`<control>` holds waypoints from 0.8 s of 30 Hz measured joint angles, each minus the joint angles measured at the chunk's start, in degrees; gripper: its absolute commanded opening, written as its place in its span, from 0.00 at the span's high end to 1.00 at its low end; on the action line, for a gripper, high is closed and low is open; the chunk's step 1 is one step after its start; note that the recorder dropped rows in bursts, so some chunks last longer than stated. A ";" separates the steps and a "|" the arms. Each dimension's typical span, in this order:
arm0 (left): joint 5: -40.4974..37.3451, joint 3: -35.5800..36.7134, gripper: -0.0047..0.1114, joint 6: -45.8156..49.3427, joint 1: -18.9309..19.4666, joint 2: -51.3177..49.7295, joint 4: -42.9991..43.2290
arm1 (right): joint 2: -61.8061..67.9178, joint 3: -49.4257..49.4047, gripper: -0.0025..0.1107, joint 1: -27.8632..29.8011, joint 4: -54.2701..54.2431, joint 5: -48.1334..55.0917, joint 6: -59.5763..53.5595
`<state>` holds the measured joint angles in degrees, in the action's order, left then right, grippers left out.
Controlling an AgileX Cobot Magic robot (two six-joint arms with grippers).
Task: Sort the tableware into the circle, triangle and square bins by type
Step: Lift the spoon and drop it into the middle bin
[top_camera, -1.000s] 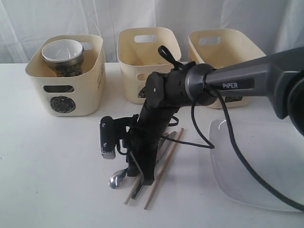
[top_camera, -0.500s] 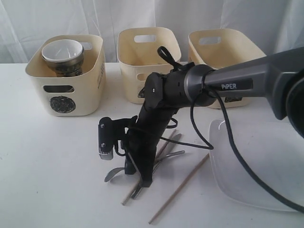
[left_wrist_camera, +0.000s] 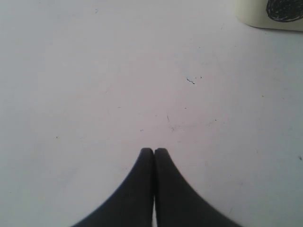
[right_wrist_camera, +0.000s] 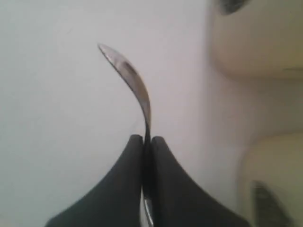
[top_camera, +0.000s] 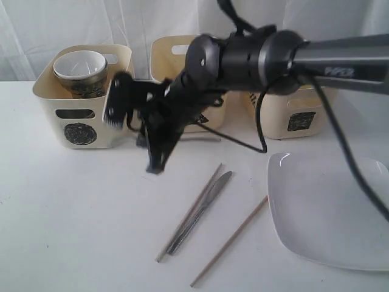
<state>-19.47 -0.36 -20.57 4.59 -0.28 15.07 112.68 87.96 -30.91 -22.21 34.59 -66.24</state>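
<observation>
While the right pincer [right_wrist_camera: 147,140] is closed tight on a thin, curved steel utensil [right_wrist_camera: 134,82], the hold is taken near one end, with most of the length standing free beyond the tips; seen edge-on, this is the spoon. In the exterior view the right arm is raised above the white bench [top_camera: 73,213] and blurred, with the utensil carried in front of the gap between the cream plastic tub marked with a scribbled circle [top_camera: 82,115] and the middle cream tub [top_camera: 167,61], whose mark the arm hides. The circle tub holds a white bowl [top_camera: 79,62] stacked on steel ware. A flat steel knife [top_camera: 205,207], two wooden chopsticks [top_camera: 228,243] lying apart and a large white square plate [top_camera: 328,213] lie on the bench. The left pincer [left_wrist_camera: 154,151] is closed on nothing, over bare bench. Risks noted: the short end-grip on smooth steel may let the utensil pivot or slip out if the arm swings quickly. Its free tip may strike a tub rim on the way in. Since it hangs nearest the circle tub, which appears reserved for bowls and cups, an early release would likely misfile it. The loose cable under the arm could snag a tub edge
</observation>
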 measured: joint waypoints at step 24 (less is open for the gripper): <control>0.00 0.00 0.96 0.00 0.00 0.00 -0.10 | 8.53 1.49 0.98 2.40 -7.40 -68.55 18.74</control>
<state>-19.47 -0.36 -20.57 4.59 -0.28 14.97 121.22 89.46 -28.51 -29.61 -33.96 -47.50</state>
